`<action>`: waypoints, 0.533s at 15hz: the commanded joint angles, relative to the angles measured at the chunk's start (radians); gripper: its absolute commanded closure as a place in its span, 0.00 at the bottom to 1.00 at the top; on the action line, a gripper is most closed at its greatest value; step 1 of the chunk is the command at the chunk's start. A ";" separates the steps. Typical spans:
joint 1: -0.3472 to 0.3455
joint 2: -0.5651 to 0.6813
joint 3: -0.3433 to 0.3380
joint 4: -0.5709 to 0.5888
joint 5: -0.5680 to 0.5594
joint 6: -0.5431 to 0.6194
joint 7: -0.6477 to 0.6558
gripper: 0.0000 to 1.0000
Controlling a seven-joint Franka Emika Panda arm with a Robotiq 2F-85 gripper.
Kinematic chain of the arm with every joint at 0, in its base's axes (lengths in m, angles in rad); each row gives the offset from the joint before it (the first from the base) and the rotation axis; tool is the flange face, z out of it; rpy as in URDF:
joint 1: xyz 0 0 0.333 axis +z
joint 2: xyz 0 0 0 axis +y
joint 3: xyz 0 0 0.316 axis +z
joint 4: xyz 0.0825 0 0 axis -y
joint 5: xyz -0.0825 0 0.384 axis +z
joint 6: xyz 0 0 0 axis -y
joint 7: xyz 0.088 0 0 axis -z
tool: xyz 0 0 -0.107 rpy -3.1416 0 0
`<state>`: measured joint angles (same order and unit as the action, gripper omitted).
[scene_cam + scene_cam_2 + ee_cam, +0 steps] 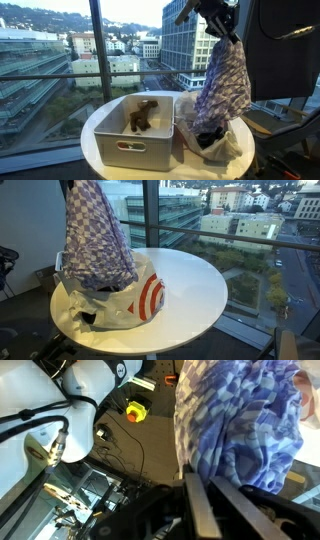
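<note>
My gripper [222, 30] is shut on the top of a blue-and-white checked cloth [224, 85] and holds it hanging above the round white table [95, 135]. The cloth also shows in an exterior view [95, 230] and covers the upper right part of the wrist view [245, 420], pinched between my fingers [215, 495]. Its lower end hangs into or just over a white plastic bag with a red target mark [130, 295], which lies on the table [200, 290]. The bag also shows in an exterior view [228, 140].
A white plastic bin [140, 135] with a brown object [143, 115] inside stands on the table beside the bag. Large windows with a city view lie behind. A dark monitor [285, 50] stands near the table.
</note>
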<state>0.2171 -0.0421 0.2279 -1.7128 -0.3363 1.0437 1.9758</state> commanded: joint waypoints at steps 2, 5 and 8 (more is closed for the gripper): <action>-0.008 -0.028 -0.008 -0.142 0.011 0.120 -0.004 0.93; -0.020 -0.038 -0.024 -0.243 0.048 0.208 -0.002 0.93; -0.029 0.001 -0.034 -0.274 0.049 0.262 -0.026 0.93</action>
<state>0.2017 -0.0345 0.2034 -1.9433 -0.2983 1.2522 1.9763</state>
